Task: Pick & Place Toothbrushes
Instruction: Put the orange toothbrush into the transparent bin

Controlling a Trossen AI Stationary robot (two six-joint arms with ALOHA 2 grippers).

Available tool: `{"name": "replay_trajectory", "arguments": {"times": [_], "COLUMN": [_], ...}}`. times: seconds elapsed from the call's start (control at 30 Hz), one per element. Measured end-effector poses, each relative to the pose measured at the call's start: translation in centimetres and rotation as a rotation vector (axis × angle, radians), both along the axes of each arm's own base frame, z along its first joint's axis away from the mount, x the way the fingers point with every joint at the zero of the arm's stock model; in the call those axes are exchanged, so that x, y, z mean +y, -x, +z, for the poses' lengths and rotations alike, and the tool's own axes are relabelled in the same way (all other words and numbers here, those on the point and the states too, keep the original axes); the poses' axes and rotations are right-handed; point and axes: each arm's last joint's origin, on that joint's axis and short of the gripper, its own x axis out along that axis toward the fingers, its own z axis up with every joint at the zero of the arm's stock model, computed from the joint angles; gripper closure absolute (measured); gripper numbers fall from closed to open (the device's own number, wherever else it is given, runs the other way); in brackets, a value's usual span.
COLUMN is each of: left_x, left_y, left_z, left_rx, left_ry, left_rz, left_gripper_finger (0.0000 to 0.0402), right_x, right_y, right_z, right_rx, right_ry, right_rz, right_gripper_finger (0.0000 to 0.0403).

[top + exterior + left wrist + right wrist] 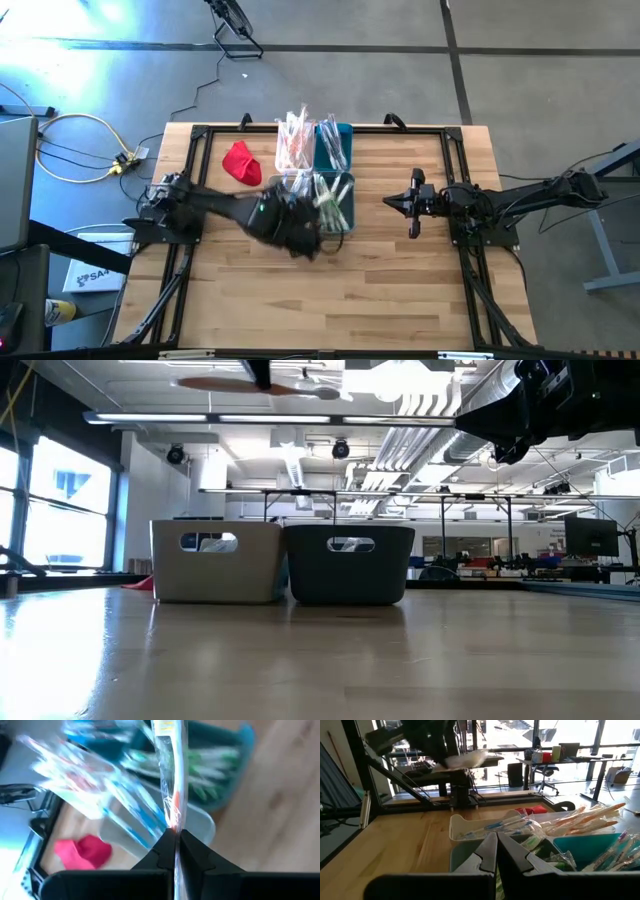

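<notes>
Wrapped toothbrushes fill a cluster of small white and teal bins (333, 150) at the middle of the table's far half. My left gripper (176, 837) hangs above the nearer bins (318, 218), shut on one wrapped toothbrush (172, 780) with a white and orange handle. In the high view it is blurred. My right gripper (397, 203) waits just right of the bins, held level, its fingers (487, 852) shut on nothing. A red cloth (240, 162) lies left of the bins. My left gripper pinches the toothbrush in its clear wrapper between its two fingers, at the orange stretch of the handle (173, 817). The toothbrush lies across the fingers and sticks out on both sides of their tips. It is lifted clear, above the bins.
The low view shows the white bin (215, 562) and the dark bin (350, 565) side by side. Black frame rails (455, 180) border the table. Bare wood (330, 300) spreads over the near half. Cables (80, 150) lie on the floor at the left.
</notes>
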Motion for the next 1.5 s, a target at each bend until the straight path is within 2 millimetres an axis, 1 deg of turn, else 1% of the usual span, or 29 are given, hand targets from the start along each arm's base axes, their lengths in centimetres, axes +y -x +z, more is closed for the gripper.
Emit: {"name": "replay_trajectory", "arguments": {"times": [0.07,0.2,0.33,0.47,0.53,0.6,0.63,0.7,0.8,0.9,0.97,1.07,1.13,1.23,1.5], "left_x": [1.7,5.5,9.4,13.2,15.0,17.0,18.0,20.0,23.0,26.0,27.7,29.3,30.0,31.0,33.0], "left_y": [-0.2,0.5,1.6,3.4,4.0,4.4,4.6,4.8,4.7,4.6,4.8,5.2,5.5,6.1,7.9], "left_z": [0.8,2.2,2.5,2.6,2.0,1.3,0.7,-0.4,-2.7,-5.0,-6.3,-8.3,-9.1,-10.0,-11.9], "left_rx": [-0.019,-0.026,-0.012,-0.002,0.008,-0.028,-0.025,-0.072,-0.132,-0.228,-0.31,-0.399,-0.45,-0.507,-0.577], "left_ry": [-0.017,-0.034,-0.065,-0.112,-0.136,-0.148,-0.151,-0.147,-0.114,-0.03,0.018,0.046,0.07,0.109,0.155], "left_rz": [0.013,0.071,0.163,0.291,0.356,0.423,0.443,0.465,0.451,0.417,0.397,0.388,0.377,0.364,0.505], "left_gripper_finger": [0.0396,0.0396,0.0396,0.0396,0.0396,0.0396,0.0396,0.0396,0.0396,0.0396,0.0396,0.0396,0.0396,0.0396,0.0396], "right_x": [0.0,0.0,0.0,0.0,0.0,0.0,0.0,0.0,0.0,0.0,0.0,0.0,0.0,-0.1,-0.3], "right_y": [0.0,0.0,0.0,0.0,0.0,0.0,0.0,0.0,0.0,0.0,0.0,0.0,0.0,0.0,0.0], "right_z": [0.0,-0.1,-0.4,-0.4,-0.4,-0.4,-0.3,-0.3,-0.3,-0.3,-0.3,-0.3,-0.3,-0.1,0.0], "right_rx": [0.0,0.015,0.039,0.038,0.038,0.037,0.036,0.036,0.034,0.035,0.037,0.038,0.037,0.025,0.021], "right_ry": [0.0,0.001,0.004,0.005,0.006,0.007,0.007,0.008,0.01,0.016,0.026,0.037,0.047,0.086,0.133], "right_rz": [0.0,0.0,0.0,-0.001,-0.002,-0.002,-0.002,-0.004,-0.007,-0.008,-0.008,-0.008,-0.008,-0.017,-0.091], "right_gripper_finger": [0.0401,0.0401,0.0401,0.0401,0.0401,0.0401,0.0401,0.0401,0.0401,0.0401,0.0401,0.0401,0.0401,0.0401,0.0401]}}
